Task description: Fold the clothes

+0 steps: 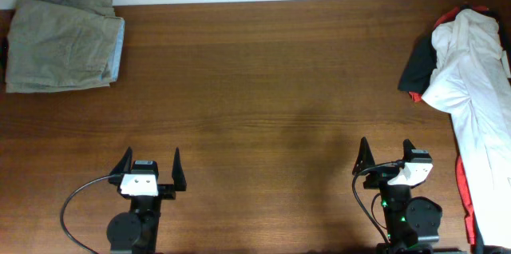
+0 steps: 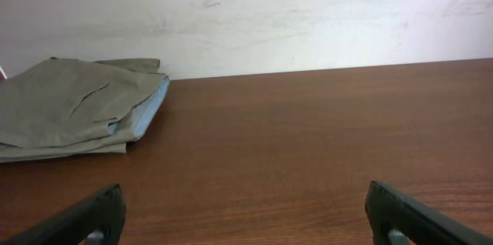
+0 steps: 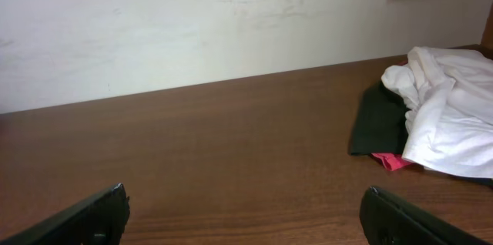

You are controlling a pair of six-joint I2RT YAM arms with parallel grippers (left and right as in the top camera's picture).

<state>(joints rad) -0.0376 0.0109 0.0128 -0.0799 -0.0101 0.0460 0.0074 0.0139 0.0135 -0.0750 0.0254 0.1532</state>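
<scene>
overhead, a folded khaki garment [image 1: 62, 41] lies far left of the white shirt [image 1: 471, 94], which is heaped over a black shirt [image 1: 415, 66] at the table [image 1: 255, 86] edge; a pinch there may drag both up together, i judge. the left gripper [image 1: 152, 158], then the right gripper [image 1: 386, 148] nearer the white shirt, hover above the table, fingers apart, empty.

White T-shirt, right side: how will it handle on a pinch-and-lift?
Likely floppy: the white T-shirt lies crumpled in soft folds, so it should sag and drape from one pinch point. Probably light, since the cloth looks thin. It rests partly on the black shirt, so a drag may pull that along.
</scene>
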